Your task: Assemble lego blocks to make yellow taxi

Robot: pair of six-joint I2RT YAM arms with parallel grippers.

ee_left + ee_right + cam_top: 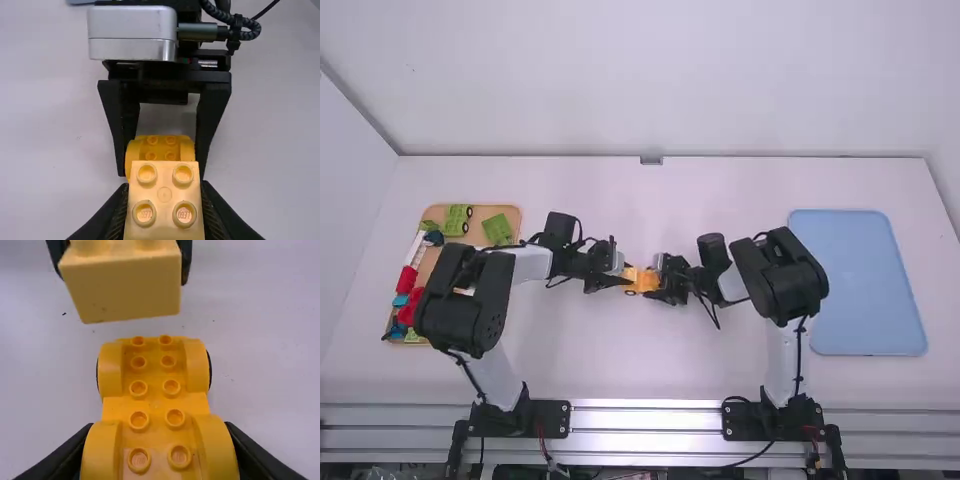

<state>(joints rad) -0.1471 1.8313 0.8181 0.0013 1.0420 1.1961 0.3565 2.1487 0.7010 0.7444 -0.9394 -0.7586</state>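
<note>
- The left tool [621,277] is clamped on a square yellow block [164,197], one finger pressed to each of two opposite sides.
- The right tool [667,283] is clamped on a yellow car base [155,402], its fingers gripping the sides at one end.
- The two tools face each other near the middle of the white desk [620,365], with the yellow pieces between them.
- The block is apart from the car base; in the right wrist view the desk shows in the gap between them, just beyond the end of the base that the right tool does not grip.
- The block has four round studs on top, all of them bare.
- The car base carries studs in two rows down its middle, with rounded arches along both sides and the edges of black wheels showing at its far end in the right wrist view.
- On the left part of the desk, a light brown tray [488,214] holds a plain green block [497,229], a green piece with dark wheels [458,220], red pieces [407,280] and a white piece [415,248]; the left arm hides part of it.
- On the right part of the desk lies a light blue tray [860,285], beside the right arm.
</note>
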